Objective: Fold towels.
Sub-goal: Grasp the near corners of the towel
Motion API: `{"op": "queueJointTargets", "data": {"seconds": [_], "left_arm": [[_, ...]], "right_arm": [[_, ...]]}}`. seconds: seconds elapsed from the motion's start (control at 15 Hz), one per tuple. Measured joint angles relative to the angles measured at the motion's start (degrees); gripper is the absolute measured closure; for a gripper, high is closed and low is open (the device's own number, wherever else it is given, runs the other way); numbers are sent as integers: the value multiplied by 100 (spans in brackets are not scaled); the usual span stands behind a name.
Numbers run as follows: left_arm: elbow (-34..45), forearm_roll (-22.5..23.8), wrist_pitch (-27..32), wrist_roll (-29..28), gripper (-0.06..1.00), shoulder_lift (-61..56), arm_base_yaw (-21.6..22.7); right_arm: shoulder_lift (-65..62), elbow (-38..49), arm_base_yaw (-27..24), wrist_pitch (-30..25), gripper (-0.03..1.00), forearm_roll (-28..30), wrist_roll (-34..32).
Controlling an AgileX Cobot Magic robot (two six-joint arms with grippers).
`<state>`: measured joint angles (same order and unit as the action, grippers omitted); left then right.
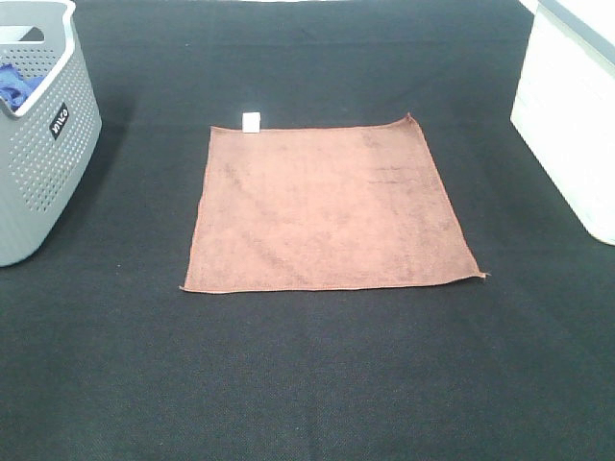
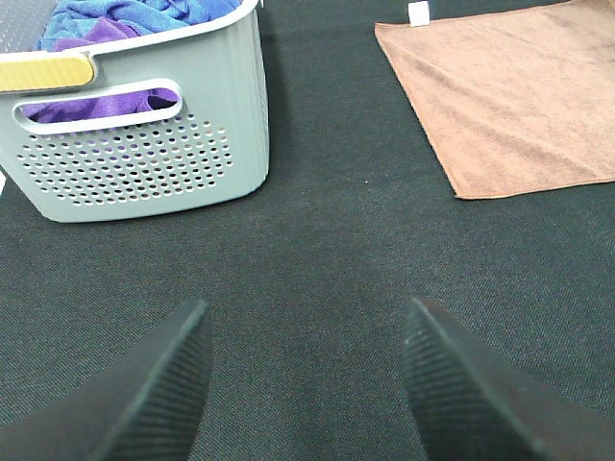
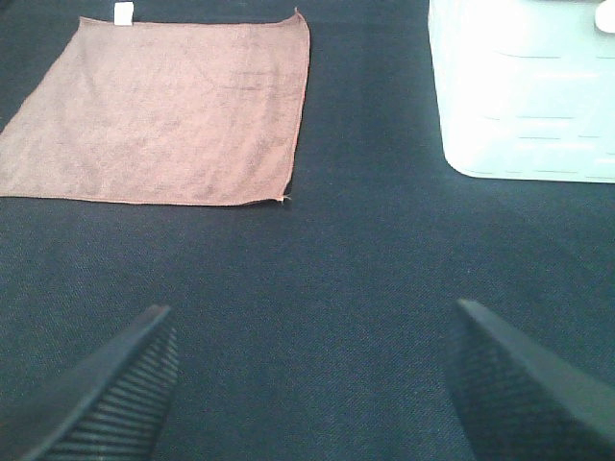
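Since the reddish-brown square microfiber towel [image 1: 332, 206] lies flat and fully spread in the middle of the black woven table cover [image 1: 307, 384], with no fold in it yet, I judge that the step in hand is the reach for the first grab.

The cloth is close to square, so it has no real long axis. Its edges run roughly square to the table, one edge facing me and one on the far side. The small white tag [image 1: 252, 121] sticks out from the far edge near the far-left corner, which tells me how the cloth is turned.

My left gripper [image 2: 307, 305] hangs over bare cover with its jaws wide and nothing between them, well short of the towel's near-left corner. My right gripper [image 3: 312, 307] is the same — spread wide, empty, and short of the near-right corner, where a loose thread pokes out.

The next move probably calls for both arms to go forward and down, pinch the two near corners, and carry them to the far edge.

At my left stands the grey perforated plastic basket [image 1: 38, 144] holding blue and purple cloths [image 2: 125, 14]. At my right is the white plastic bin [image 1: 567, 115]. Both are apart from the towel.
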<state>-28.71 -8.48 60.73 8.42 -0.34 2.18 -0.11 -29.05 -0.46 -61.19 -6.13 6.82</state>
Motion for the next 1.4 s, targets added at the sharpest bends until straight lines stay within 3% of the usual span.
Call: {"op": "queueJointTargets", "data": {"seconds": [1.4], "left_arm": [[-46, -23, -149, 0, 37, 11, 0]], "right_arm": [[17, -23, 0, 57, 24, -17, 0]]}}
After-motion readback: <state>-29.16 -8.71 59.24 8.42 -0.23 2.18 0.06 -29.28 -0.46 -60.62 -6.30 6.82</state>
